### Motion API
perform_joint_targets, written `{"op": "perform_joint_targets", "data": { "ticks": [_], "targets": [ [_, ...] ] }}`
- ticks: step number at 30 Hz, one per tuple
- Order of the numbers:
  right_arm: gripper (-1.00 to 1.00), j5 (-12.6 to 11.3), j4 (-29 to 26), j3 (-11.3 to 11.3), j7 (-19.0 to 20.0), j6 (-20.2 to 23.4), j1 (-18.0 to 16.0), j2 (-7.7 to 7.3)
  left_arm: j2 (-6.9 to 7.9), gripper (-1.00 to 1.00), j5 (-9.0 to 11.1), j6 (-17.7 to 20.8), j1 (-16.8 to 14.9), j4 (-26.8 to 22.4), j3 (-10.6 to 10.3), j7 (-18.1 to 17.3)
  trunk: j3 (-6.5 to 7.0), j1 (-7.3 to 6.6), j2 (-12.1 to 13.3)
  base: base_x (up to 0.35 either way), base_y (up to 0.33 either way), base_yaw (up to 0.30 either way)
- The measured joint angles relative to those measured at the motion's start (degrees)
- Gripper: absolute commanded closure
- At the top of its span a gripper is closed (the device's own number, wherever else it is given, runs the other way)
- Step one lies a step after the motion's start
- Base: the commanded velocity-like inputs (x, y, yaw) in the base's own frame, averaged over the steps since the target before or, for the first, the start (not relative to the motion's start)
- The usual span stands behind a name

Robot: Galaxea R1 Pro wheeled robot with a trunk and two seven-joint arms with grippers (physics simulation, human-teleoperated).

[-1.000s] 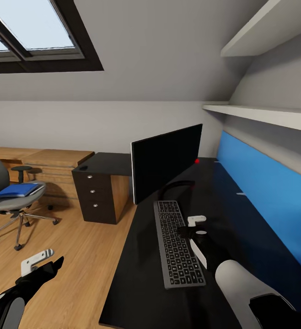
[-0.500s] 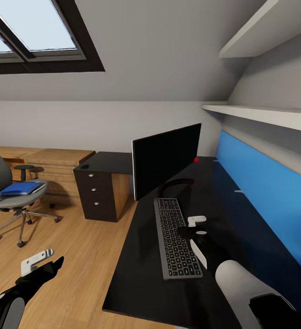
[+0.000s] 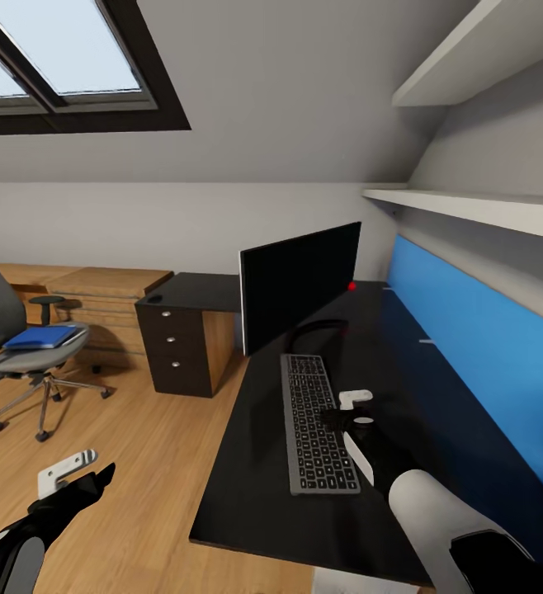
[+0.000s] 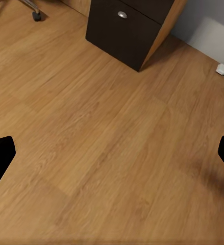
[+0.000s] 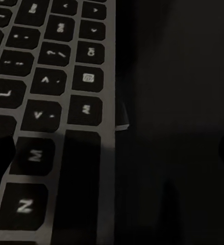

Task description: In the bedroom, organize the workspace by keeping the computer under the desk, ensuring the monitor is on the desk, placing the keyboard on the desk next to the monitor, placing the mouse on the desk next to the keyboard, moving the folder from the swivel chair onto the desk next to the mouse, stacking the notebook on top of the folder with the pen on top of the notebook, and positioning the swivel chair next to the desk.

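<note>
The black monitor (image 3: 300, 285) stands on the black desk (image 3: 420, 388). The silver keyboard (image 3: 317, 421) lies lengthwise in front of it. My right gripper (image 3: 346, 410) hovers open just right of the keyboard's near half. The right wrist view shows the keyboard's edge (image 5: 50, 102) and the bare desk top (image 5: 178, 102) between its spread fingers (image 5: 0, 163). At the left, the swivel chair (image 3: 16, 363) stands apart from the desk with the blue folder (image 3: 42, 337) on its seat. My left gripper (image 3: 82, 474) hangs open over the wood floor (image 4: 106, 143).
The black drawer unit (image 3: 177, 346) with silver knobs (image 4: 122, 15) stands between chair and desk, a small dark object (image 3: 154, 299) on its top. Low wood cabinets (image 3: 98, 289) line the back wall. A blue panel (image 3: 469, 355) and shelves (image 3: 469, 206) run along the desk's right.
The whole view has shifted, so the camera has moved: the desk's front edge and the chair now sit further into the picture. Both grippers keep their pose and stay open.
</note>
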Motion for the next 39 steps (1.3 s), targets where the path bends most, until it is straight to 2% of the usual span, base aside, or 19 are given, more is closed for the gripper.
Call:
{"op": "perform_joint_targets", "data": {
  "ticks": [10, 39],
  "targets": [
    [-1.00, -0.03, 0.13, 0.03, 0.00, 0.03, 0.00, 0.00, 0.02, -1.00, 0.00, 0.01, 0.00, 0.02, 0.02, 0.01, 0.00, 0.00, 0.00, -0.122, 0.000, 0.000],
    [-1.00, -0.06, 1.06, 0.00, 0.02, 0.01, 0.00, -0.09, 0.09, -1.00, 0.00, 0.01, 0.00, 0.02, 0.09, 0.01, 0.00, 0.02, 0.00, -0.231, 0.000, 0.000]
  ]
}}
